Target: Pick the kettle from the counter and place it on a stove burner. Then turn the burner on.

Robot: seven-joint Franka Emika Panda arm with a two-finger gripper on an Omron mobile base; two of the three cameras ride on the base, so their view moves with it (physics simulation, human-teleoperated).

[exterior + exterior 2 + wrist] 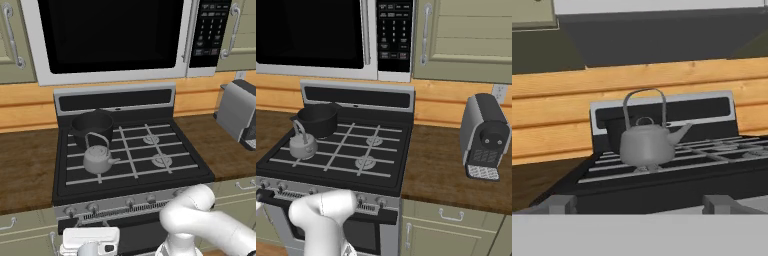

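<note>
The black pot (91, 127) stood on the back left burner of the stove (190, 167), its mouth open and its inside dark, with nothing to be made out in it. Just in front of it, on the front left stove burner (646, 169), sat the kettle (98, 158): small, squat and grey, upright, with its thin handle arched above a knobbed lid and its short spout pointing toward the right side of the cooktop. The kettle and pot looked close, but whether they touched could not be told. The dark wood worktop (25, 170) ran to both sides of the stove, with a grey coffee machine (485, 135) on its right stretch. The gripper (640, 204) hung low before the stove's front edge, level with the kettle and apart from it, its fingertips (562, 204) spread wide and holding nothing.
</note>
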